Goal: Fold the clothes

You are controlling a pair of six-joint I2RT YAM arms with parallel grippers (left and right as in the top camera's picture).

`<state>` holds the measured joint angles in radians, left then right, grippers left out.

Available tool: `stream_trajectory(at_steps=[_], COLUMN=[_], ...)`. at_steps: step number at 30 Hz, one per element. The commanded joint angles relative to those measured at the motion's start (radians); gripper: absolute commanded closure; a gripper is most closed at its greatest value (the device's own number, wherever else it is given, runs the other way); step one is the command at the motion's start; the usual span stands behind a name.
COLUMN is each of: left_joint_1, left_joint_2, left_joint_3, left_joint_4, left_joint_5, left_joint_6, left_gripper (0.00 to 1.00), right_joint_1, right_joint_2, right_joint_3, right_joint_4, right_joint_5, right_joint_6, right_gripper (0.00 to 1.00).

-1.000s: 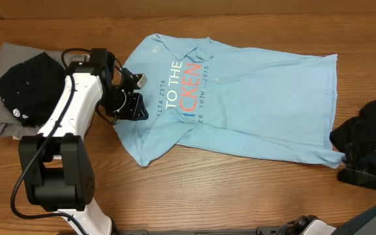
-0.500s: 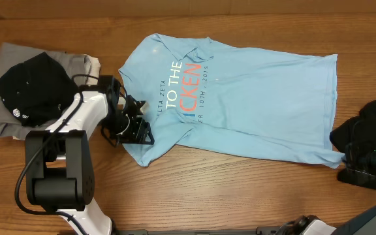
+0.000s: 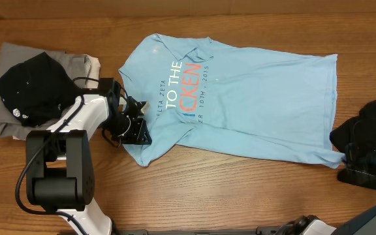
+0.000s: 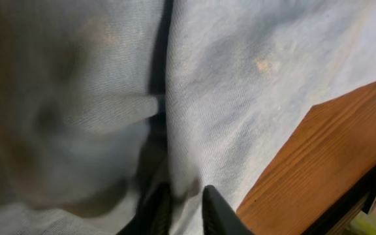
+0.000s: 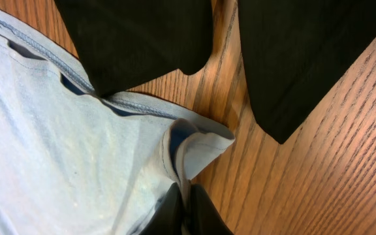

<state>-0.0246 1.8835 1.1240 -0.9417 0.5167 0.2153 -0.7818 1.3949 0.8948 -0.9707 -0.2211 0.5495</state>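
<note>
The light-blue T-shirt point(image 3: 253, 98) printed in blue and red lies spread across the middle of the table. My left gripper point(image 3: 138, 132) sits on its lower left edge, near the sleeve. In the left wrist view its fingers point(image 4: 185, 209) are still slightly open around a fold of the blue cloth point(image 4: 240, 78). My right gripper point(image 3: 346, 158) is at the shirt's lower right corner. In the right wrist view its fingers point(image 5: 187, 205) are shut on the shirt's hem point(image 5: 57, 143).
A black garment point(image 3: 28, 88) lies on a folded grey one point(image 3: 12, 55) at the far left, with a beige edge point(image 3: 94, 64) beside them. Another black garment point(image 3: 374, 121) lies at the right edge, and also shows in the right wrist view point(image 5: 142, 32). Bare wood runs along the front.
My left gripper has moved from beside the shirt's print toward the front, down to the lower left edge. The shirt and the right arm have not moved.
</note>
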Motion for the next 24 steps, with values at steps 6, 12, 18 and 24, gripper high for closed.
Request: stream_trajectory(at_steps=[6, 12, 18, 24], left_joint_1=[0.021, 0.048, 0.050, 0.051], left_joint_2=[0.007, 0.007, 0.007, 0.007], left_joint_3=[0.056, 0.268, 0.436, 0.459], left_joint_4=[-0.054, -0.203, -0.259, -0.240], left_joint_5=[0.036, 0.005, -0.057, -0.057], left_joint_6=[0.006, 0.006, 0.013, 0.048], left_gripper=[0.96, 0.96, 0.96, 0.95], right_joint_1=[0.002, 0.002, 0.002, 0.002], right_joint_2=[0.002, 0.002, 0.002, 0.002], right_joint_3=[-0.003, -0.003, -0.003, -0.003], right_joint_4=[0.000, 0.001, 0.005, 0.058], right_joint_5=[-0.001, -0.002, -0.025, -0.096], right_joint_6=[-0.006, -0.007, -0.034, -0.060], right_gripper=[0.96, 0.96, 0.96, 0.96])
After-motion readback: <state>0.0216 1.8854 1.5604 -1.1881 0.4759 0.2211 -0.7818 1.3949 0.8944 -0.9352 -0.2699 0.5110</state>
